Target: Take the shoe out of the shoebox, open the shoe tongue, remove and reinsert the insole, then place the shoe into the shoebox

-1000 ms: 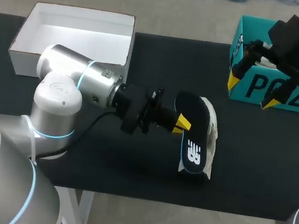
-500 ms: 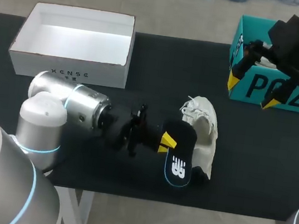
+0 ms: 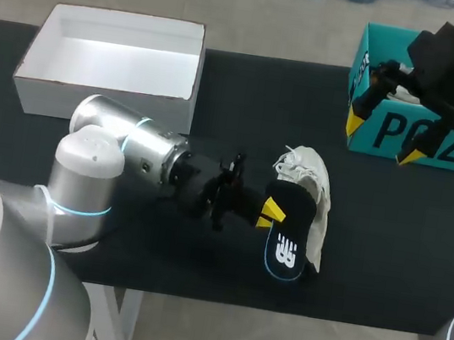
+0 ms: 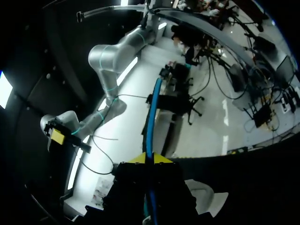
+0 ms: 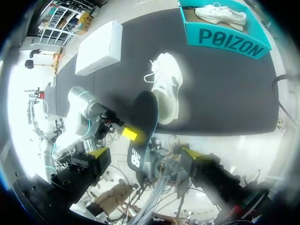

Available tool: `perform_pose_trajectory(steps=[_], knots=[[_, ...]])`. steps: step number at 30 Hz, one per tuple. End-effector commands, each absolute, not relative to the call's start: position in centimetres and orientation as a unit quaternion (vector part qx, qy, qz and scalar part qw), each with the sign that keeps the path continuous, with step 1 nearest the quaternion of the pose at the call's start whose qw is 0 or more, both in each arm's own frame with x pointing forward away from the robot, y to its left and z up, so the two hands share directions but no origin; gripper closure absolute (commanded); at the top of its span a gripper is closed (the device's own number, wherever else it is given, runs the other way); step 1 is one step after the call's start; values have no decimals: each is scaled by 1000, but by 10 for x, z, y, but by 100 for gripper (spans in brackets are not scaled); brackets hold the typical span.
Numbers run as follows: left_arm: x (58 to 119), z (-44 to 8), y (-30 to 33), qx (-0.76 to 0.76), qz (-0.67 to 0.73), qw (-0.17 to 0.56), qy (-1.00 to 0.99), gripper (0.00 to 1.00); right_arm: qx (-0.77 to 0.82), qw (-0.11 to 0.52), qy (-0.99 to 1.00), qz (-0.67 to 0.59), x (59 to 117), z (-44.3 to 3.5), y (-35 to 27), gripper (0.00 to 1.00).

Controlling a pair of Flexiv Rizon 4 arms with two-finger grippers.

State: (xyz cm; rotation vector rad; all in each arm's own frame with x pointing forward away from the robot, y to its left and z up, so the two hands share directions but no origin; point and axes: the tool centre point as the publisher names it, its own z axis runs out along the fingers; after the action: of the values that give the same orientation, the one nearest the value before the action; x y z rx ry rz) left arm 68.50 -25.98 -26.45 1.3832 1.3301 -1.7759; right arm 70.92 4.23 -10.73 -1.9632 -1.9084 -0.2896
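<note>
While the dark insole (image 3: 289, 231) is clamped between the yellow tips of the left gripper (image 3: 270, 212), it is held just beside the white shoe (image 3: 313, 191), which is laid near the middle of the black table (image 3: 420, 250). The right gripper (image 3: 384, 129) is spread open, with nothing held, over the near wall of the teal shoebox (image 3: 437, 137), in which a second shoe (image 5: 220, 14) is seen. A white box (image 3: 113, 76) is set at the table's far left.
</note>
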Motion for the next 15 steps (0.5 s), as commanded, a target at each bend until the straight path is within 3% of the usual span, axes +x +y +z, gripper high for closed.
perform_pose_trajectory(steps=[1, 15], knots=[[691, -270, -261, 509, -664, 256, 483, 100, -704, 191, -676, -105, 709, -107, 22, 0], [689, -271, -277, 511, -674, 233, 480, 100, -731, 189, -647, -103, 702, -105, -23, 0]])
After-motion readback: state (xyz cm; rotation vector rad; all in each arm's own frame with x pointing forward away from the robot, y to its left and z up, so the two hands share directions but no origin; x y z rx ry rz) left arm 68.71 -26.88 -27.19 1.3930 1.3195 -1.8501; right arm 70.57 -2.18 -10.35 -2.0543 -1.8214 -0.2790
